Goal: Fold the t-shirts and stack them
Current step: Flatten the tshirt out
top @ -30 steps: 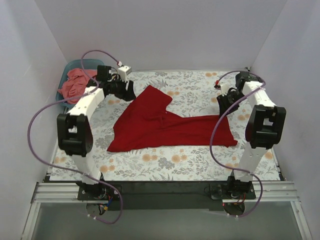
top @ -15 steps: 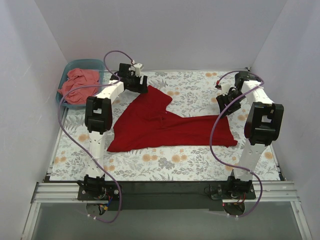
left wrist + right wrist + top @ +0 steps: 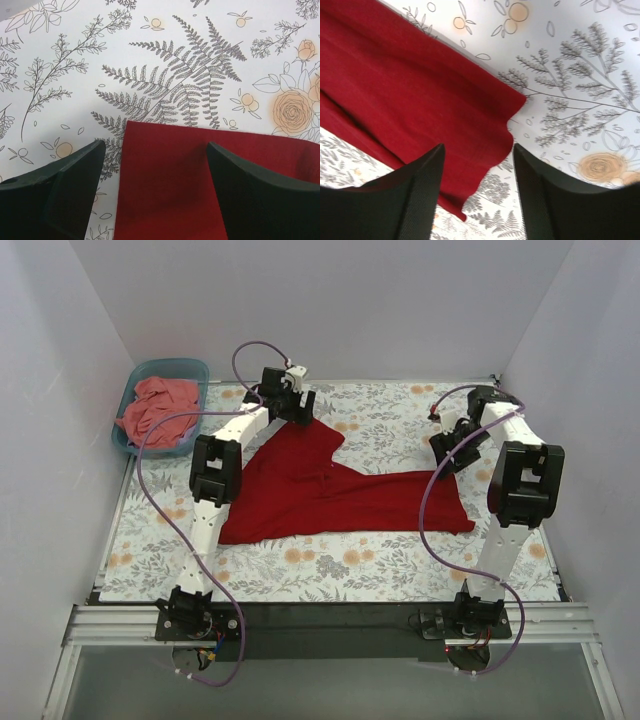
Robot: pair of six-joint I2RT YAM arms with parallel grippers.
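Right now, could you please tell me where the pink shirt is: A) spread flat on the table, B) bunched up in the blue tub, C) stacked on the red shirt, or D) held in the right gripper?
B: the pink shirt lies crumpled inside the tub at the far left corner, apart from the red shirt spread on the table.

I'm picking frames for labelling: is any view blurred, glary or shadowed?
Top external: even light, sharp, no glare. Left wrist: floral table cover and red t-shirt corner crisp, left end effector dark. Right wrist: slightly soft throughout.
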